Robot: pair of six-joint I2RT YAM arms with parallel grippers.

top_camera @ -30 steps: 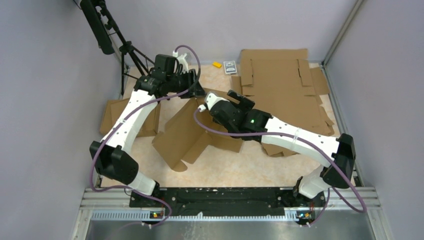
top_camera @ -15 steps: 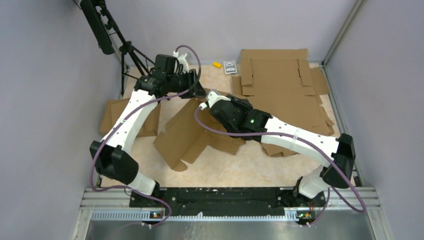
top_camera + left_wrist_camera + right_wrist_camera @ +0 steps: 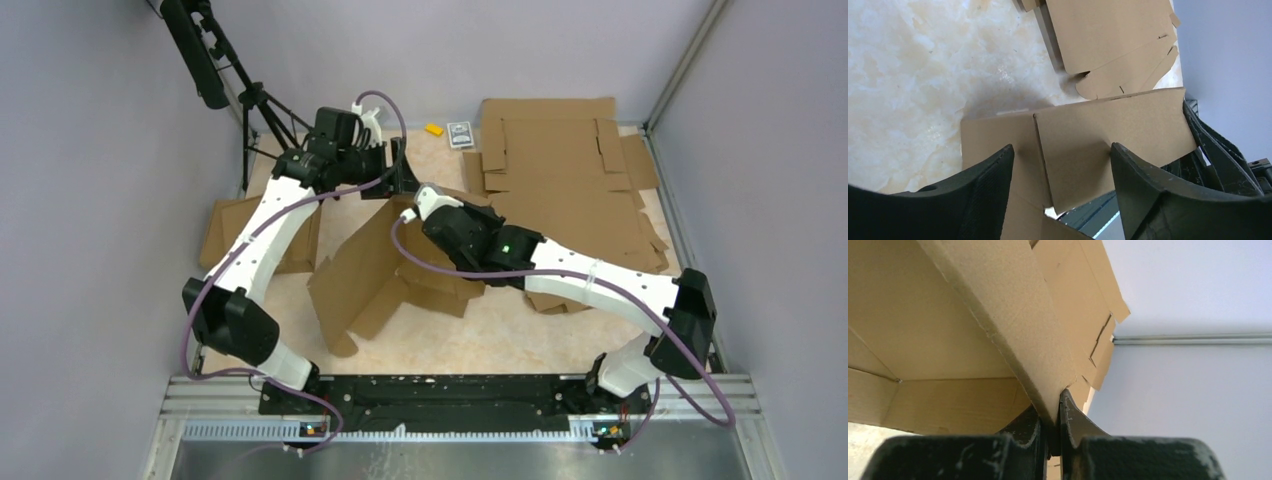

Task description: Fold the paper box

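The paper box [image 3: 365, 270], brown creased cardboard, stands partly raised at the table's middle, its panels tilting up toward the back. My left gripper [image 3: 403, 172] hovers at the box's top back edge. In the left wrist view that gripper [image 3: 1062, 146] is open, and a creased box panel [image 3: 1088, 135] lies between its black fingers [image 3: 983, 190]. My right gripper [image 3: 462, 215] is at the box's upper right edge. The right wrist view shows that gripper [image 3: 1054, 412] shut on the thin edge of a box flap [image 3: 1013, 320], with the box's inner panels [image 3: 923, 340] spreading left.
A pile of flat slotted cardboard sheets [image 3: 570, 170] fills the back right. Smaller cardboard pieces [image 3: 225, 235] lie at the left wall. A yellow bit [image 3: 433, 129] and a small dark pack [image 3: 460, 134] sit at the back. A black tripod [image 3: 250, 105] stands back left.
My right gripper shut on the box flap. The left gripper's jaws spread wider. The box has tipped up steeper, its near-left part drawn in.
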